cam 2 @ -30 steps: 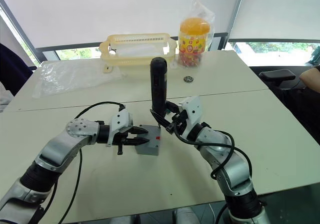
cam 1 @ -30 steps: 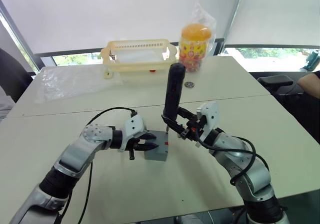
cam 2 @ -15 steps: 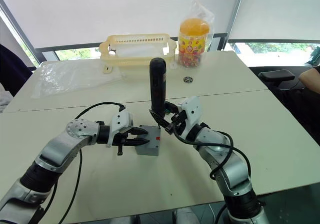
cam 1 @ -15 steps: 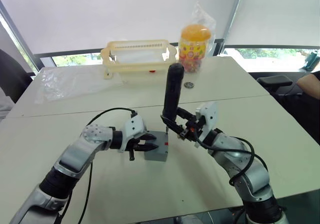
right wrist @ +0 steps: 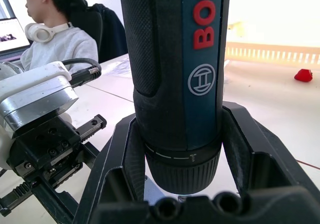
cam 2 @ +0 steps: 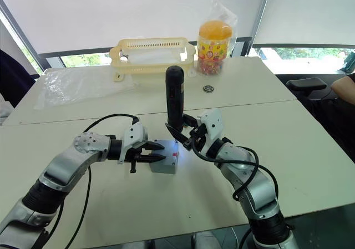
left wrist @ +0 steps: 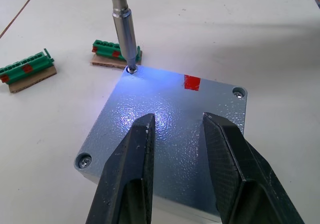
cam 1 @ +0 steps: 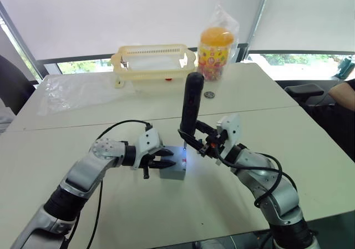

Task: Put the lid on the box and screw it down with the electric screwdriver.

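The box (cam 1: 173, 167) sits on the near part of the white tabletop (cam 1: 166, 216), between the two grippers, with the lid (left wrist: 165, 129) already lying on top of it. The lid is a grey square plate with a screw in each of three visible corners and a small red mark (left wrist: 191, 82) near its right edge.

The left gripper (left wrist: 175, 129) reaches in from the left; its jaws are parted with nothing between them, and the two black fingers (left wrist: 135, 164) hover just over the lid's left half. Whether they touch the lid cannot be told.

The right gripper (cam 1: 191, 140) has its jaws closed around the lower body of the screwdriver (cam 1: 192, 102), holding it upright and leaning slightly left. The metal bit (left wrist: 124, 32) stands in the screw at the lid's far right corner, and a blue-white light falls on the lid around that corner.

Two green pieces (left wrist: 116, 52) on brown card lie on the tabletop near the box's far right corner. Far back stand a yellow basket (cam 1: 152, 60), an orange-lidded jar (cam 1: 216, 52) in a clear bag, and a sheet of plastic film (cam 1: 77, 91) on the far left. A person (right wrist: 55, 32) with headphones round the neck sits at the left in the background
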`<state>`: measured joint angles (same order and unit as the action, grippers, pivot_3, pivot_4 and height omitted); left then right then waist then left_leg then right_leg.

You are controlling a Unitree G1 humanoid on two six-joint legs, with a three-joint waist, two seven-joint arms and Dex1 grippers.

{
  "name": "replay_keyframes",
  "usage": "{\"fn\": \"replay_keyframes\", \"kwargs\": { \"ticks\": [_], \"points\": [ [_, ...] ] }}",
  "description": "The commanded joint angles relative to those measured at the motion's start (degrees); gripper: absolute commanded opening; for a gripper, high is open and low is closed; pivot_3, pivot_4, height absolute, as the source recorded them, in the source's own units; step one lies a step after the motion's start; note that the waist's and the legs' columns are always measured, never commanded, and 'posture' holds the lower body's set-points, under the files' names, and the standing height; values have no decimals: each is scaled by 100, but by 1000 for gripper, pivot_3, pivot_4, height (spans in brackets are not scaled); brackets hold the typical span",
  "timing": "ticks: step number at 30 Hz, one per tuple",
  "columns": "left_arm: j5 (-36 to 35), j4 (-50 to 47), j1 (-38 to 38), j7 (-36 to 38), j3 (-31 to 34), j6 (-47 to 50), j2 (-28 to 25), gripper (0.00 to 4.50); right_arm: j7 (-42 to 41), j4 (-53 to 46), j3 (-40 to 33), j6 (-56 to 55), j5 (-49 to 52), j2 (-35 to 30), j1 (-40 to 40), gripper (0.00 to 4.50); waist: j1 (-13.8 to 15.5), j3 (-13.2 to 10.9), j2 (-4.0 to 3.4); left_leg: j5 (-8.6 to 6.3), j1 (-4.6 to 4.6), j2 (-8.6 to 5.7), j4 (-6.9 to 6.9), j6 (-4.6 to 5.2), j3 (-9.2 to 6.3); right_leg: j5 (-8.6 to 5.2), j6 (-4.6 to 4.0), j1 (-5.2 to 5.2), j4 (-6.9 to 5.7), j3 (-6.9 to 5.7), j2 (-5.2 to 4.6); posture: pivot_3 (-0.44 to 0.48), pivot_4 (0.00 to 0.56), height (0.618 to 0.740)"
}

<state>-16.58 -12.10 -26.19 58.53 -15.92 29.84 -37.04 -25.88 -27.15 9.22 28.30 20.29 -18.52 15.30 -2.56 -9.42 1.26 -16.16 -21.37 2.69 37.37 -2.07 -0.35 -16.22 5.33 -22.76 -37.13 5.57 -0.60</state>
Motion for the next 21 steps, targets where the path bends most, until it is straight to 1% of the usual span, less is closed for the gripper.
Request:
{"fn": "replay_keyframes", "kwargs": {
  "ticks": [1, 21],
  "points": [
    [135, 52, 113, -12, -98, 130, -59, 1498, -47, 409, 207, 299, -167, -110, -235, 1745, 0, 0, 0, 0, 0, 0, -1, 0, 0, 0, 0, 0, 1, 0, 0, 0, 150, 740],
    [144, 32, 146, -13, -94, 99, -68, 1498, -124, 452, 239, 260, -289, -132, -329, 1745, 1, 3, 2, 0, 1, 1, -11, 0, 0, -4, -7, -2, 9, 0, -3, 0, 150, 740]
  ]
}}
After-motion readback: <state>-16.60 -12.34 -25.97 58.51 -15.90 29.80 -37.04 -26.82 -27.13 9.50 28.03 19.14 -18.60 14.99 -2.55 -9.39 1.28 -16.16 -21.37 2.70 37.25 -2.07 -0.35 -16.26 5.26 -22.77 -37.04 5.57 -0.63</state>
